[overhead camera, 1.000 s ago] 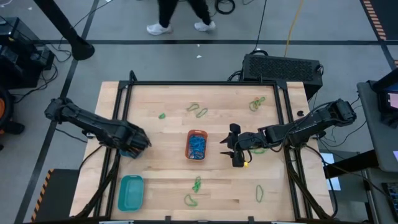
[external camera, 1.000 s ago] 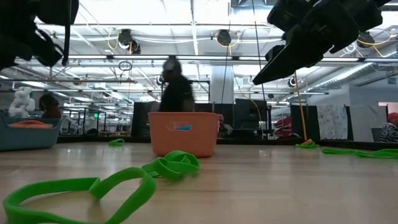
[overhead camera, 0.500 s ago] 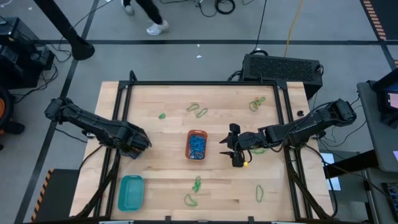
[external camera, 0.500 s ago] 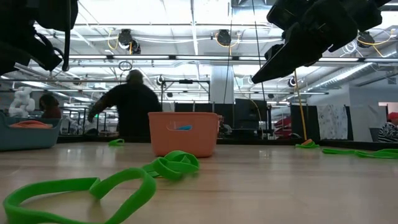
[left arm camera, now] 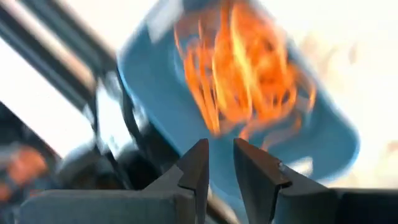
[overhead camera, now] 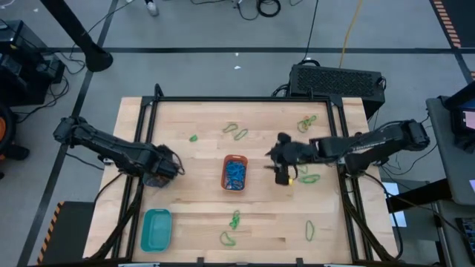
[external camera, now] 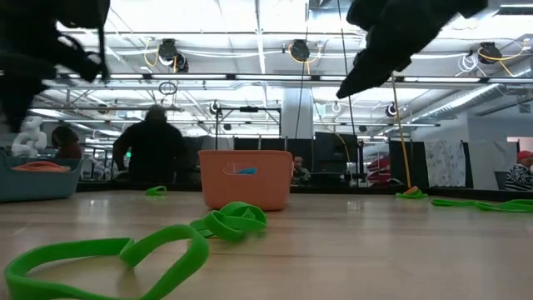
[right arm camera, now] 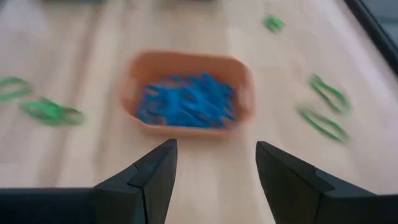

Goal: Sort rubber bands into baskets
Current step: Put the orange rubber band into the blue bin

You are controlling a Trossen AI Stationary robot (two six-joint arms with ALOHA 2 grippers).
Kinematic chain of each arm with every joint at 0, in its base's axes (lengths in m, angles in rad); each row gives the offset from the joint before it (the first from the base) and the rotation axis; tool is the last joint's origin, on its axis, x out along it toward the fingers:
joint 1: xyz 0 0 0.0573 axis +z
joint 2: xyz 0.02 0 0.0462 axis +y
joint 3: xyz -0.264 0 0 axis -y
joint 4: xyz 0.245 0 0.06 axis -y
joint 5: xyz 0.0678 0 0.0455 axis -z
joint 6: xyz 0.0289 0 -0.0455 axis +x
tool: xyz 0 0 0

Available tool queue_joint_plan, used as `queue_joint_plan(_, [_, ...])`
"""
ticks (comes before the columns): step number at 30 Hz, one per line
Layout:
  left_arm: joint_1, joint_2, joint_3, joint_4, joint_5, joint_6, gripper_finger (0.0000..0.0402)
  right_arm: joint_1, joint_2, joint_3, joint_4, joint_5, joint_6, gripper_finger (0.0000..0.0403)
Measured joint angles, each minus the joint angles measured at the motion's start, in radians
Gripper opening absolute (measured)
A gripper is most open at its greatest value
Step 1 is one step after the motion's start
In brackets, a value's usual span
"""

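1. Orange plastic forms the basket [overhead camera: 234, 172] at the table's middle; blue rubber bands [right arm camera: 186, 103] are piled inside it.
2. Just right of that basket, the right gripper [overhead camera: 284, 165] is held with fingers spread apart and empty.
3. Left of that basket, the left gripper [overhead camera: 165, 167] is seen with fingers nearly closed, over a small blue basket [left arm camera: 199, 118] of orange bands [left arm camera: 239, 71].
4. Green bands [overhead camera: 234, 219] are scattered around the orange basket; a teal basket [overhead camera: 156, 229] sits toward its near-left.
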Motion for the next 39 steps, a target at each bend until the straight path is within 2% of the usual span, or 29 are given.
queue_joint_plan(4, [0.008,0.000,0.011,0.130,-0.263,0.085,0.0082,-0.113,-0.011,0.118,-0.299,0.004,0.009,0.0210])
queue_joint_plan(6, [0.020,-0.001,0.011,0.240,-0.352,0.157,0.0082,-0.176,-0.011,0.154,-0.392,0.003,0.022,0.0210])
queue_joint_plan(9, [0.051,-0.001,0.011,0.436,-0.396,0.330,0.0083,-0.279,-0.011,0.174,-0.470,-0.001,0.042,0.0210])
queue_joint_plan(13, [0.109,-0.003,-0.018,0.689,-0.403,0.579,0.0083,-0.433,-0.004,0.174,-0.546,-0.002,0.054,0.0210])
queue_joint_plan(16, [0.168,-0.006,-0.059,0.881,-0.371,0.721,0.0083,-0.558,0.016,0.169,-0.551,-0.002,0.116,0.0210])
queue_joint_plan(19, [0.230,-0.006,-0.126,1.024,-0.289,0.822,0.0083,-0.662,0.053,0.162,-0.539,0.000,0.130,0.0210])
queue_joint_plan(24, [0.317,-0.009,-0.279,1.265,-0.218,0.858,0.0083,-0.775,0.140,0.141,-0.541,-0.003,0.138,0.0210])
queue_joint_plan(29, [0.375,-0.009,-0.384,1.569,-0.049,0.888,0.0083,-0.832,0.248,0.140,-0.531,0.056,0.165,0.0210])
queue_joint_plan(32, [0.390,-0.010,-0.394,1.632,0.008,0.911,0.0083,-0.852,0.298,0.140,-0.542,0.102,0.183,0.0210])
queue_joint_plan(39, [0.393,-0.010,-0.394,1.673,0.014,0.939,0.0083,-0.912,0.399,0.140,-0.485,0.104,0.198,0.0210])
